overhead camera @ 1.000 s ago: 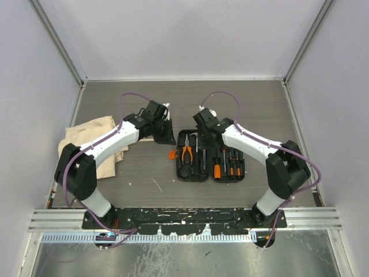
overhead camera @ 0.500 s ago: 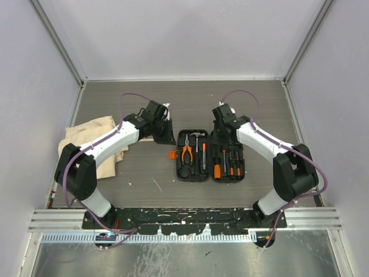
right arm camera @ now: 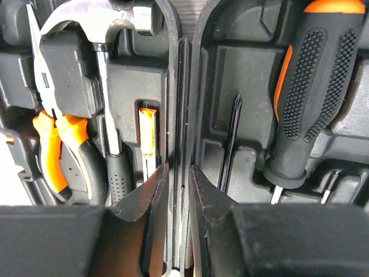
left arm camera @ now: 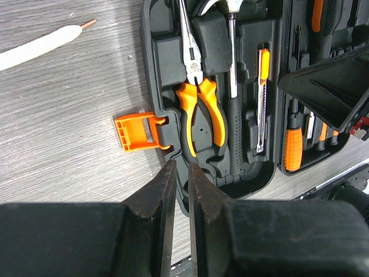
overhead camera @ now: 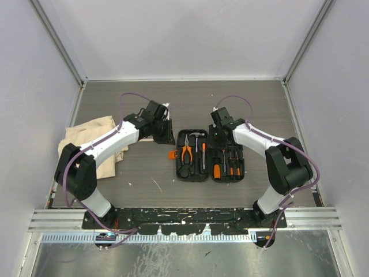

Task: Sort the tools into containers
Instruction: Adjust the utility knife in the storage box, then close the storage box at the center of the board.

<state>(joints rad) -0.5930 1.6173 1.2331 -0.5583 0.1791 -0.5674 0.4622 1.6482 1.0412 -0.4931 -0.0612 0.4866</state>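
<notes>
The black tool case [overhead camera: 209,157] lies open at the table's middle. Its left half holds the orange-and-black pliers [left arm camera: 199,118], the hammer [right arm camera: 97,22] and a thin orange-tipped utility knife [left arm camera: 262,98]. Its right half holds black-and-orange screwdrivers [right arm camera: 314,86]. An orange latch [left arm camera: 138,131] sticks out of the case's left side. My left gripper [left arm camera: 181,166] is shut and empty, just left of the case by that latch. My right gripper [right arm camera: 177,168] is shut and empty, above the hinge between the two halves. The beige cloth bag [overhead camera: 92,144] lies at the far left.
A thin pale stick [left arm camera: 40,46] lies on the table left of the case, beyond my left gripper. A small pale scrap [overhead camera: 156,184] lies in front of the case. Walls close in the table on three sides.
My right gripper moved from over the case's left half to the right and back, and now hangs over the hinge. The left arm has not moved.
</notes>
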